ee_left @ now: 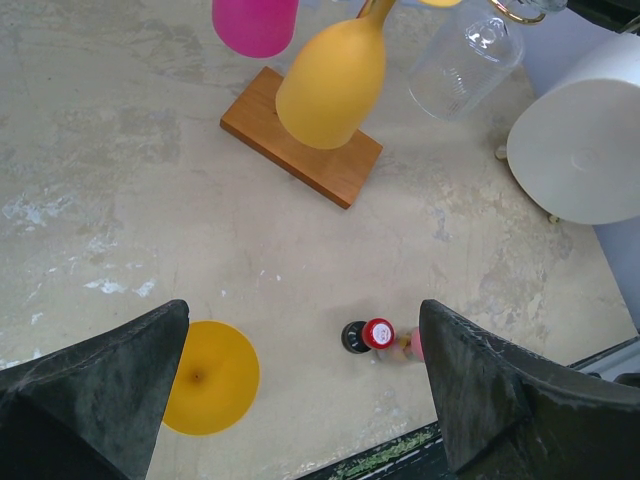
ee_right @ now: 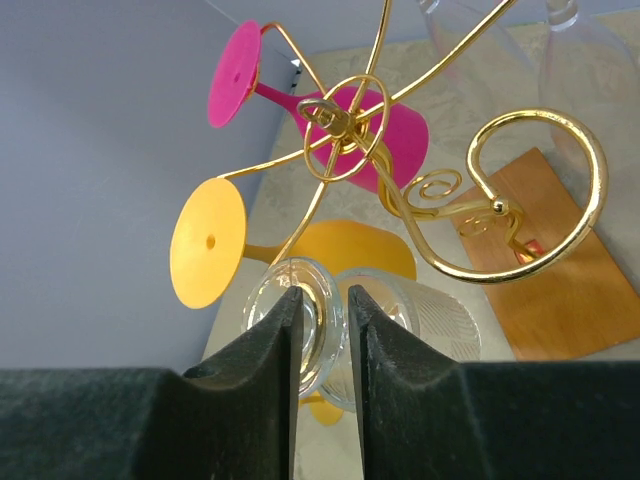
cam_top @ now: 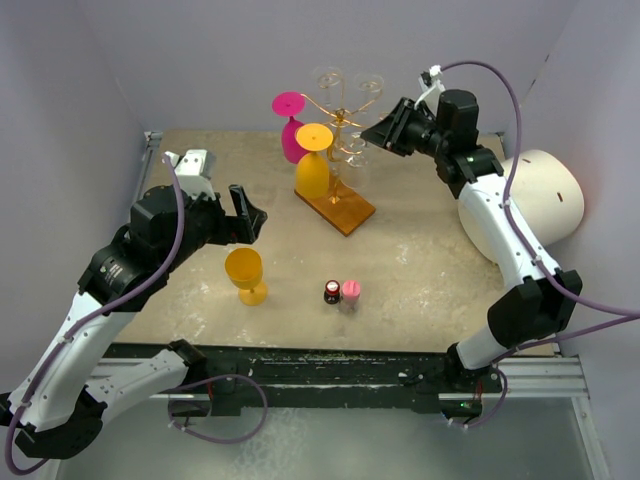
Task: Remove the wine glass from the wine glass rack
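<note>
The wine glass rack (cam_top: 343, 117) is a gold wire stand on a brown wooden base (cam_top: 340, 207) at the back middle. A pink glass (cam_top: 290, 128), a yellow glass (cam_top: 312, 165) and clear glasses hang on it upside down. My right gripper (cam_top: 377, 133) is at the rack's right side. In the right wrist view it (ee_right: 322, 296) is closing on the foot of a clear wine glass (ee_right: 440, 315) below the gold scrolls (ee_right: 345, 125). My left gripper (cam_top: 243, 215) is open and empty above a yellow glass (cam_top: 245, 275) standing on the table.
A white cylinder (cam_top: 530, 200) lies at the right, beside my right arm. Two small bottles (cam_top: 341, 291) stand in the front middle; they show in the left wrist view (ee_left: 370, 335) with the standing yellow glass (ee_left: 210, 378) and the rack's base (ee_left: 290, 145).
</note>
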Available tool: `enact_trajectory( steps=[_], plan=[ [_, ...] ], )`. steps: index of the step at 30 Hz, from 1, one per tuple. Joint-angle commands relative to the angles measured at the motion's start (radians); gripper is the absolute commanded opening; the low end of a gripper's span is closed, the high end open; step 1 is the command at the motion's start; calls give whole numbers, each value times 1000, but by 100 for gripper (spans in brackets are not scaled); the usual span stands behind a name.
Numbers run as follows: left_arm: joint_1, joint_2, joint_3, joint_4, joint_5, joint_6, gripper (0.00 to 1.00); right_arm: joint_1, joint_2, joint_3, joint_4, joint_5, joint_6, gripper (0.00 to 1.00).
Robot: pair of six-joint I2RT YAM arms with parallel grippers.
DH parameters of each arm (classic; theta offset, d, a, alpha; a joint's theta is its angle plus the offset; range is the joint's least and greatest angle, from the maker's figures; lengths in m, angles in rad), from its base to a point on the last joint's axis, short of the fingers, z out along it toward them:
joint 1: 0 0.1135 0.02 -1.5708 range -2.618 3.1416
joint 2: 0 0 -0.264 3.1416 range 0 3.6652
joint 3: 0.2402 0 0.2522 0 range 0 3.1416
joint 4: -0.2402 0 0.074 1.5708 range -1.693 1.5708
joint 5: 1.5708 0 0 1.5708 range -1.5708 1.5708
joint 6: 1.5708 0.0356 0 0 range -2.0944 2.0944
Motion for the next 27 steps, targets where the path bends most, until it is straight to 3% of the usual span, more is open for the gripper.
enact_trajectory(
  steps=[1,15,27],
  plan=[
    [6,-15,2,46,12,12,99,8,2,52,-15,12,-17,25],
    [6,-23,11,26,9,12,99,6,-9,8,30,-67,201,0],
    [7,-13,18,26,15,17,99,5,-34,-51,77,-72,480,0]
  ],
)
